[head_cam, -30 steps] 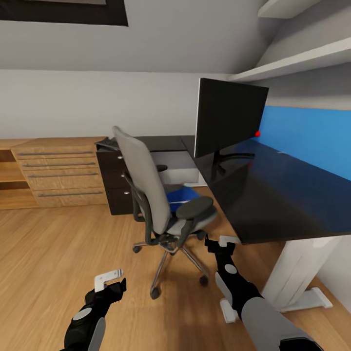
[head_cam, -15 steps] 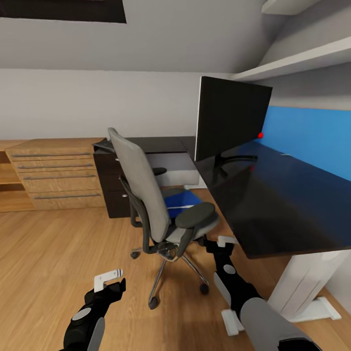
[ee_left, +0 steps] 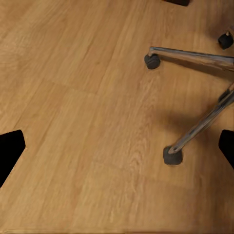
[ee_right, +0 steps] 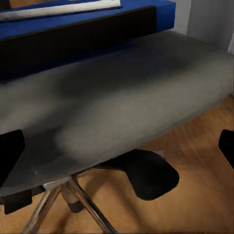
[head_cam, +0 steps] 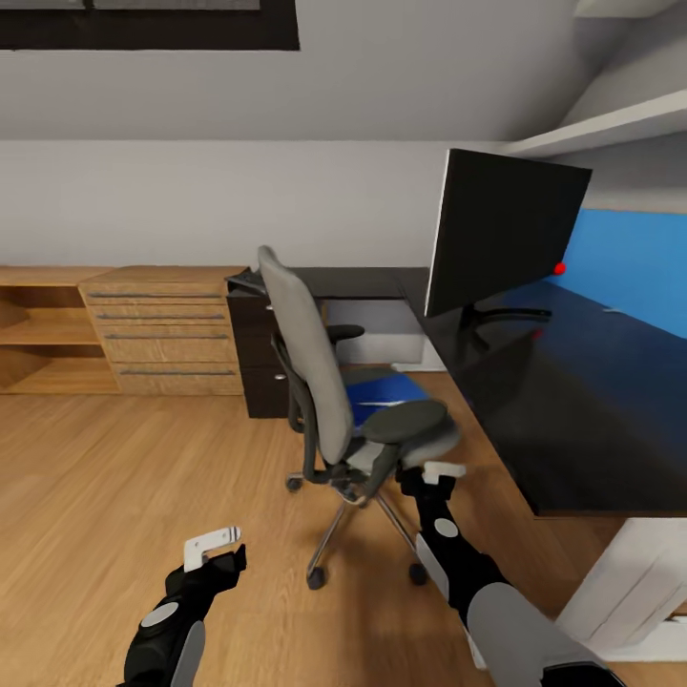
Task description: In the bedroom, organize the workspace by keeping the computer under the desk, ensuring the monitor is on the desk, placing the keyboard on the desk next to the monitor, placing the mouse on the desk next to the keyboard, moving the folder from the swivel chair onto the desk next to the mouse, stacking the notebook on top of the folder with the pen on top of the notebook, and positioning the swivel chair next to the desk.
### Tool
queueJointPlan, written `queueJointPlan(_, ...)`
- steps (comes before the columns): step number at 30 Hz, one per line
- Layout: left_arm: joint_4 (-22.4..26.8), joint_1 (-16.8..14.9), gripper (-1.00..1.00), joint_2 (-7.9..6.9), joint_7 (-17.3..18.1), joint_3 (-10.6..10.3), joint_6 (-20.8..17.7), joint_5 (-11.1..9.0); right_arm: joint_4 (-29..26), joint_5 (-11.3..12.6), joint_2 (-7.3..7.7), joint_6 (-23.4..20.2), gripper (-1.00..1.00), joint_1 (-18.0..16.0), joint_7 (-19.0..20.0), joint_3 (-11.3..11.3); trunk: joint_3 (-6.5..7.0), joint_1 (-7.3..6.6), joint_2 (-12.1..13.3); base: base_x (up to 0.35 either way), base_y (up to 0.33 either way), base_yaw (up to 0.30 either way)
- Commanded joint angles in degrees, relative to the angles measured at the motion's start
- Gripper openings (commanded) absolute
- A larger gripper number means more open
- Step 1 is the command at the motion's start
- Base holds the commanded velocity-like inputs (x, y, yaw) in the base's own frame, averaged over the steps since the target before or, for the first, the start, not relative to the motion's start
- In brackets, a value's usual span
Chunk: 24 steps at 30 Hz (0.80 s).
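Note:
The swivel chair (head_cam: 320, 372) stands on the floor by the black desk (head_cam: 572, 420), its back toward me. The blue folder (head_cam: 386, 388) lies on its grey seat (ee_right: 122, 97), and a narrow white strip shows on the folder (ee_right: 73, 24). The monitor (head_cam: 506, 229) stands on the desk. A dark flat thing (head_cam: 246, 282), perhaps the keyboard, overhangs the desk's far corner. My right gripper (head_cam: 441, 471) is open just in front of the seat's edge. My left gripper (head_cam: 214, 544) is open over the floor near the chair's chrome base (ee_left: 195, 131). The computer, mouse and pen are out of view.
A light wooden chest (head_cam: 167, 329) and an open shelf (head_cam: 38, 334) stand along the back wall at the left. A blue wall panel (head_cam: 634, 267) runs behind the desk, and the desk's white leg (head_cam: 634, 582) stands at the lower right. Wood floor (head_cam: 114, 477) stretches to the left.
The whole picture has shifted to the right, so the camera has turned left. Both arms hold the same pose in the view. The chair and desk things have not moved.

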<state>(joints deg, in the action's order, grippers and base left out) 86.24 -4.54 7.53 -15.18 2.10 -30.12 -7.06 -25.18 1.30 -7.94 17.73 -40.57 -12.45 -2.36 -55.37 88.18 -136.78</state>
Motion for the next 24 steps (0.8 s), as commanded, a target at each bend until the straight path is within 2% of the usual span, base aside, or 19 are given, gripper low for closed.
queueJointPlan(1,0.1,0.0,1.0,0.02,-0.4,0.0,-0.2,-0.6,0.0,0.0,-0.05,0.1,1.0,0.0,-0.3,-0.4,-0.05,-0.03,0.0,-0.089,0.085,0.275)
queueJointPlan(24,0.1,0.0,1.0,-0.06,-0.4,0.1,-0.2,-0.6,0.1,0.1,-0.19,0.1,1.0,0.0,-0.2,-0.5,-0.05,-0.03,0.0,-0.006,0.006,0.277)
